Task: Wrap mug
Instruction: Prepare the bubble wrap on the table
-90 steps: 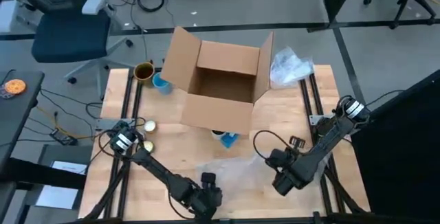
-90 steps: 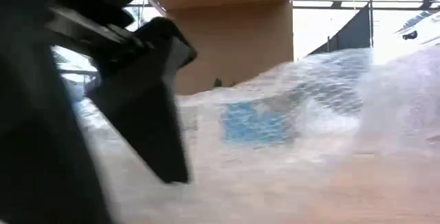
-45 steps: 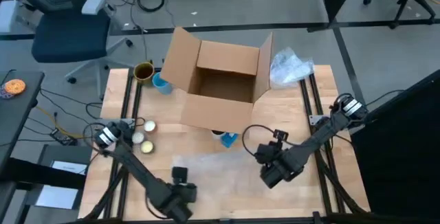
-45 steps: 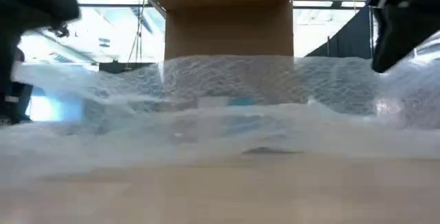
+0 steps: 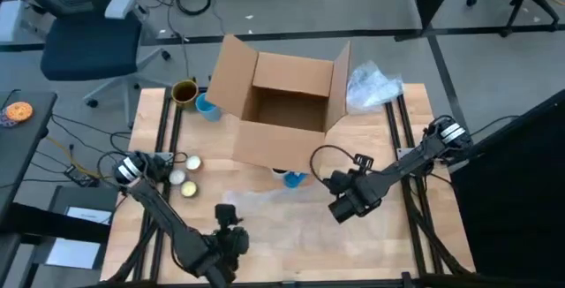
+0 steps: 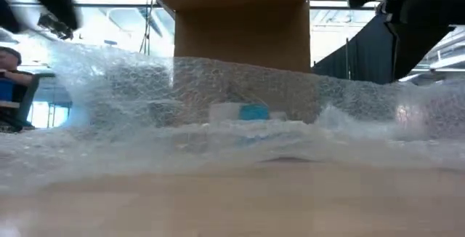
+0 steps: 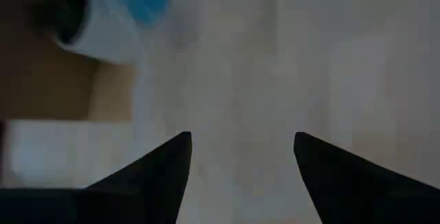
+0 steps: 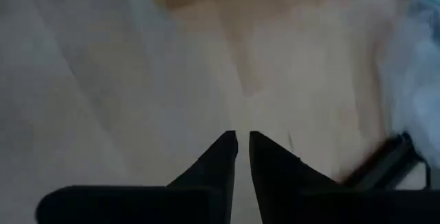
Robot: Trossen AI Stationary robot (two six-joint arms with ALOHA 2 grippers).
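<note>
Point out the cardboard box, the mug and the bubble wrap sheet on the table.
Cardboard box [image 5: 287, 111], high view, inner floor.
Mug [image 5: 292, 178], high view, blue part beside the box.
Bubble wrap sheet [image 5: 282, 222], high view, middle of the sheet.

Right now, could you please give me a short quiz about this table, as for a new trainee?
1. True or false: the cardboard box is closed.
2. Which hand has its fingers apart? A: the left hand. B: the right hand.
3. Fill in: the clear sheet spread in front of the box, by the mug, is ____.

Key: 1 false, its flaps stand open. 2 A. 3 bubble wrap.
</note>
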